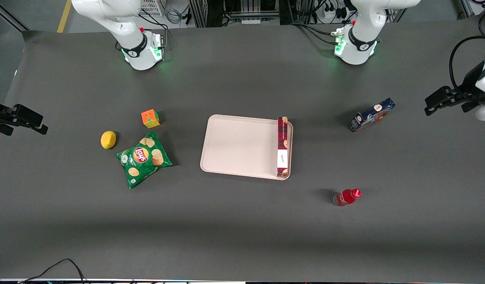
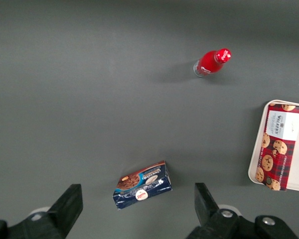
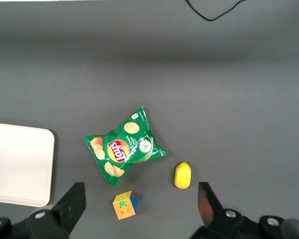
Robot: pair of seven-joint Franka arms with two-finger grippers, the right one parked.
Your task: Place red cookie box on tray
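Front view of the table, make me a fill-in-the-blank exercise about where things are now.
1. The long red plaid cardboard cookie box lies on the pale pink rectangular ____.
2. The open tool hangs above the short dark ____ box.
3. The small red bottle stands on the grey ____.

Missing words: tray; blue; table.

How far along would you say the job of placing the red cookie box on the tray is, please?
Done: the long red plaid cardboard cookie box lies on the pale pink rectangular tray, along its edge toward the working arm. In hand: nothing; the left gripper is open, above the table near the dark blue box. Nothing visibly remains.
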